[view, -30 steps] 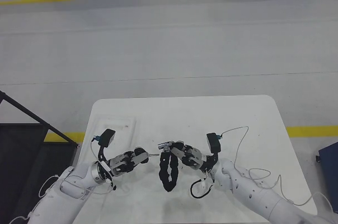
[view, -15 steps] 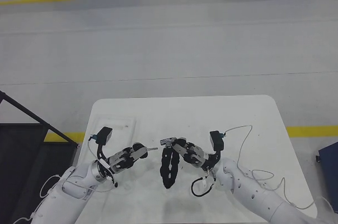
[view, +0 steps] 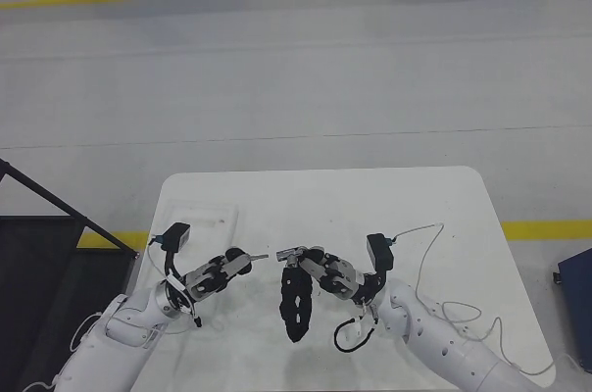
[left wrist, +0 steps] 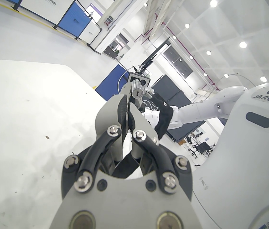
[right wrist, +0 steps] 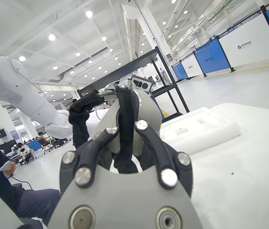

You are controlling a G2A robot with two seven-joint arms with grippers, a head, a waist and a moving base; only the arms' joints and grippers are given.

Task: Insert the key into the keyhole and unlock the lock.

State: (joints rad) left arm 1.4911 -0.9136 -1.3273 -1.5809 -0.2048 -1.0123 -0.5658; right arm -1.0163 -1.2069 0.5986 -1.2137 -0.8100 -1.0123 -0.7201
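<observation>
Two clamped grips, left fingers (left wrist: 106, 116) on key (view: 260, 258), right fingers (right wrist: 148, 110) on lock (view: 296, 297), foam tray (view: 203, 218) nearby.

Both grippers are over the near half of the table (view: 404, 206), facing each other. The left gripper (view: 239, 262) is on the left with the key (view: 261, 258) poking out to the right. The key's tip is just short of the lock (view: 289, 254), which sits in the right gripper (view: 309, 260). The chain (view: 296, 304) hangs from the lock toward the robot. The tray (view: 203, 218) lies on the table beyond the left gripper, near the left edge.
</observation>
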